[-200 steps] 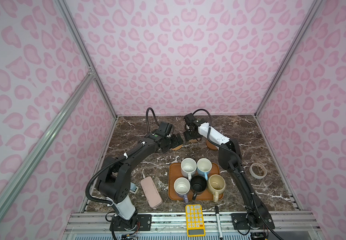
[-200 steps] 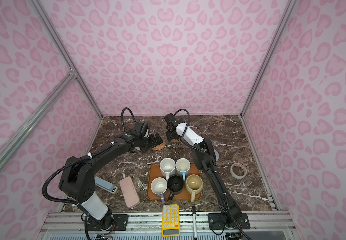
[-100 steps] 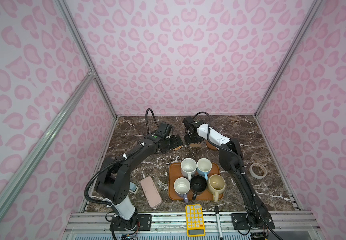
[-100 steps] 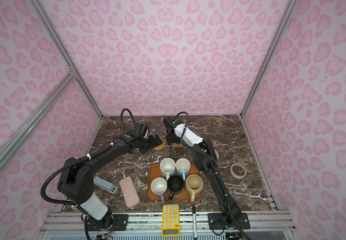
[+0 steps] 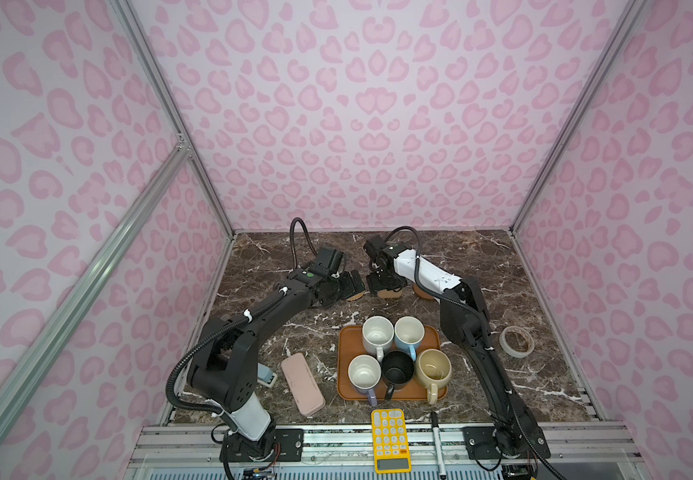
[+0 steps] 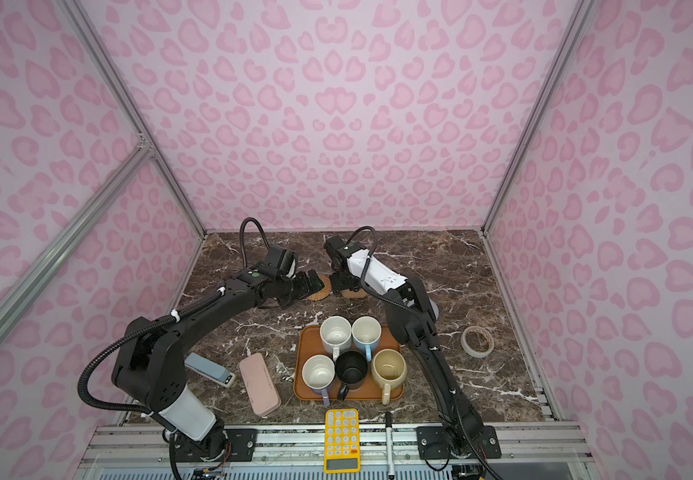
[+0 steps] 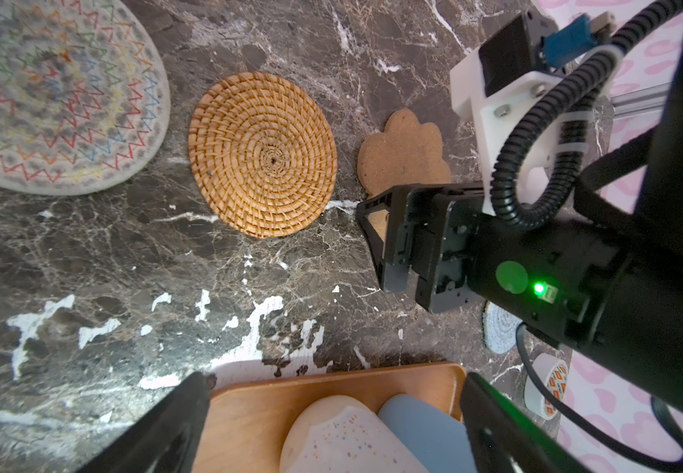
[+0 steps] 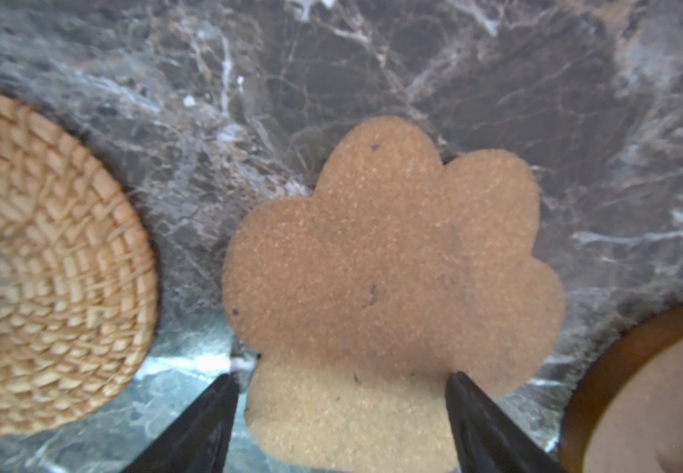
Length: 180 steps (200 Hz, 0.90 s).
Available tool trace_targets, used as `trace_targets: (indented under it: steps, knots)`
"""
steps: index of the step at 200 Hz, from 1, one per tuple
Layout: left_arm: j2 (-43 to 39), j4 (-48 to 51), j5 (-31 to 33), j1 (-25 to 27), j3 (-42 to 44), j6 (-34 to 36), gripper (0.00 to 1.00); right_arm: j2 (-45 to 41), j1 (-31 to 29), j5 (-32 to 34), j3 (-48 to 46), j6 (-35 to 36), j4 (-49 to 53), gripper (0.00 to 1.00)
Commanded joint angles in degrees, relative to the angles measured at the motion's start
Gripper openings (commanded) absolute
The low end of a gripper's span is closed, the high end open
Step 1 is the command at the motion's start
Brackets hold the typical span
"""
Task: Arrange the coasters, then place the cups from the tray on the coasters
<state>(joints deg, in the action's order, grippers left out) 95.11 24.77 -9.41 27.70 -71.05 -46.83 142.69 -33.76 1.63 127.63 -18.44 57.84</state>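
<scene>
Both jaws spread, right pair astride cork paw coaster [image 8: 372, 266], wooden disc [image 8: 655, 393] cropped

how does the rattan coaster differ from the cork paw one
Shape: the rattan coaster is round; the cork paw coaster has a lobed outline.
Surface: the rattan coaster is coiled weave; the cork paw coaster is fine-grained and plain.
Place: the cork paw coaster sits inside the open right gripper; the rattan coaster lies outside it.
Both are tan, flat on the marble table, not touching.
</scene>
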Motion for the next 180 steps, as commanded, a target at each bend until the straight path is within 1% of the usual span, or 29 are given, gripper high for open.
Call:
trace_targets:
  steps: [1,36,55,70,97,113,117,147,180]
  knots:
    - [-1.1,-0.8,0.4,0.0,0.2,-0.4,0.98,0.5,0.0,-0.5,0.9,-0.6,1.3,0.83]
    - [-1.5,-0.5,0.5,0.0,-0.1,-0.5,0.98,-0.4,0.1,0.1,2.3,-0.7,1.1,0.88]
    - [-1.9,-0.3,0.4,0.1,-0.6,-0.7,0.98,-0.7,0.2,0.2,4.2,-0.9,2.5,0.89]
    - [-3.0,-0.2,0.4,0.1,-0.8,-1.1,0.98,-2.4,0.3,-0.1,3.9,-1.2,2.4,0.89]
    - [-6.8,-0.3,0.5,0.1,-1.1,-1.4,0.98,-7.5,0.4,-1.4,1.4,-1.3,1.3,0.99]
    - [-8.5,1.2,0.5,0.1,-2.4,-1.3,0.98,-11.2,0.6,-1.6,-1.5,-1.1,0.2,0.99]
    - [-9.0,1.5,0.4,0.1,-2.6,-1.2,0.98,-13.2,0.8,-1.7,-2.3,-1.1,0.0,0.99]
    - [-12.3,1.5,-3.0,0.4,-2.5,-1.9,0.98,-22.9,1.9,-2.4,-10.0,-0.8,-2.4,0.99]
    - [-15.6,2.2,-4.1,2.5,-2.0,-1.7,0.98,-33.8,4.8,-6.7,-21.7,-2.3,-6.2,0.99]
